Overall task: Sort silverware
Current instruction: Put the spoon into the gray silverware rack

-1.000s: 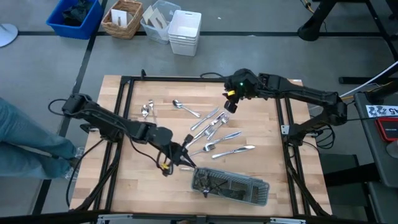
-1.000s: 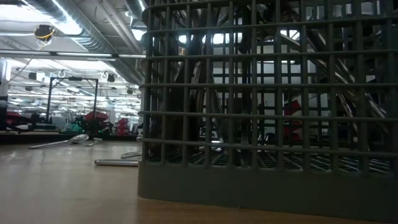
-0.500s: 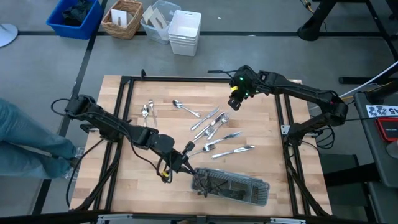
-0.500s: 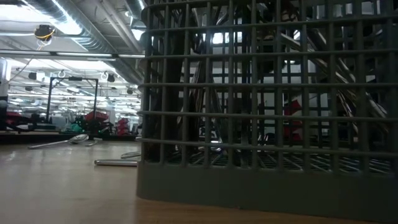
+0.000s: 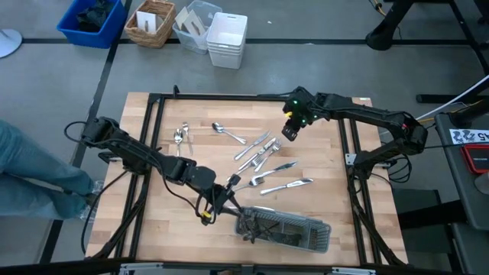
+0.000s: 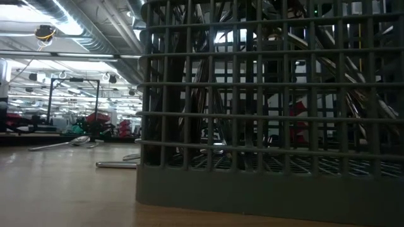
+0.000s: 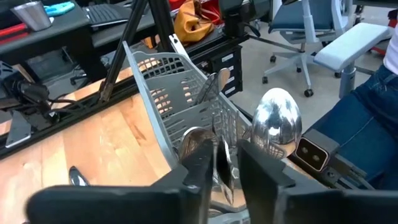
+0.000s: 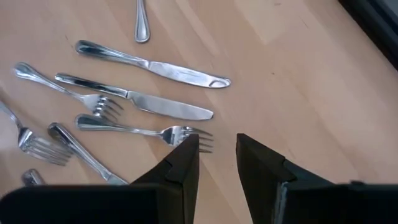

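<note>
Spoon point(image 7: 275, 121) stands between the left tool's point(image 7: 225, 163) slightly parted fingers over the tray point(image 7: 163, 99) — right tool point(image 8: 216, 155) open, empty.

One camera hangs high up and looks straight down at the whole wooden table point(image 5: 183, 229) and both arms. One sits low, right at the table top, and looks flat across it; the grey tray point(image 6: 271, 157) is so near that it fills most of that picture. That tray point(image 5: 284, 229) also shows from above. A camera on the left wrist looks close at the tray's end point(image 7: 180, 93). A camera on the right wrist looks down, near the silverware point(image 8: 130, 93), which also shows from above point(image 5: 263, 156).
</note>
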